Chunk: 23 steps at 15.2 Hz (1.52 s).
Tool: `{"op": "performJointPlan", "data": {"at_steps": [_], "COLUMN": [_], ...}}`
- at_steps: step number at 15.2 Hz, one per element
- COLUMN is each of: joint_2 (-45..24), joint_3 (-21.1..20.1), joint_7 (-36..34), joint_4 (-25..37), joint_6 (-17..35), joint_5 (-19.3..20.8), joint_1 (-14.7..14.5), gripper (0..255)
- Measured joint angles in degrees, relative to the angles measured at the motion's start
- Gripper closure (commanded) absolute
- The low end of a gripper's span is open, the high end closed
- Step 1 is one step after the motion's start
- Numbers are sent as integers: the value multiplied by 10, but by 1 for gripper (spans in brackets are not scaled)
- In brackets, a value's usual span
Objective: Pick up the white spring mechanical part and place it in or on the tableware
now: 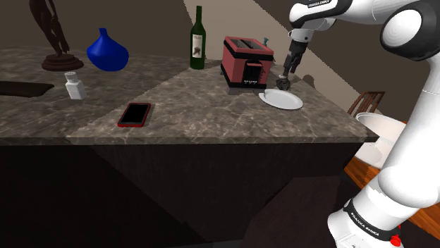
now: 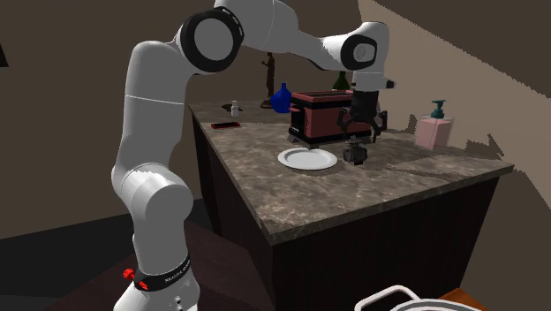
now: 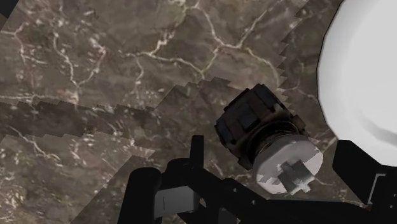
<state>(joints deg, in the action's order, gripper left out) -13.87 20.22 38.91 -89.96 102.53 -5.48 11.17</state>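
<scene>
- The claw (image 2: 360,138) is seen lowered at the far edge of the tabletop (image 1: 211,116), just to the right of the red toaster (image 1: 247,63).
- In the wrist view its black fingers (image 3: 356,181) are spread apart, with the spring part (image 3: 267,143) lying between them. A strip of marble is visible on either side of the part, so no clasp is made out.
- The part is drawn with a dark, blocky body and a pale grey disc at one end, and it is tilted.
- It is found just beside the white plate (image 1: 280,100), close to the rim but outside it. In the second exterior view it sits at the plate's right.
- Whether the part rests on the marble or hangs slightly above it cannot be told.
- Nothing is carried on the plate.
- Farther along the tabletop, towards the shoulder view's left, a green wine bottle (image 1: 198,39), a blue vase (image 1: 107,51), a dark statuette (image 1: 53,35), a small white bottle (image 1: 74,85) and a red phone (image 1: 134,113) are set out.
- A pink soap dispenser (image 2: 434,129) is placed beyond the toaster in the second exterior view.
</scene>
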Motion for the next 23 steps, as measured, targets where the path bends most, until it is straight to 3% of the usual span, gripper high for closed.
{"op": "performJointPlan", "data": {"at_steps": [5, 6, 17, 22, 23], "joint_2": [0, 0, 4, 0, 0], "joint_3": [0, 0, -1, 1, 1], "joint_7": [0, 0, 3, -1, -1], "joint_4": [-2, -2, 16, 37, 37], "joint_6": [3, 3, -2, -35, -35], "joint_5": [0, 0, -4, 0, 0], "joint_1": [0, 0, 0, 2, 2], "gripper": [0, 255, 255, 255, 0]}}
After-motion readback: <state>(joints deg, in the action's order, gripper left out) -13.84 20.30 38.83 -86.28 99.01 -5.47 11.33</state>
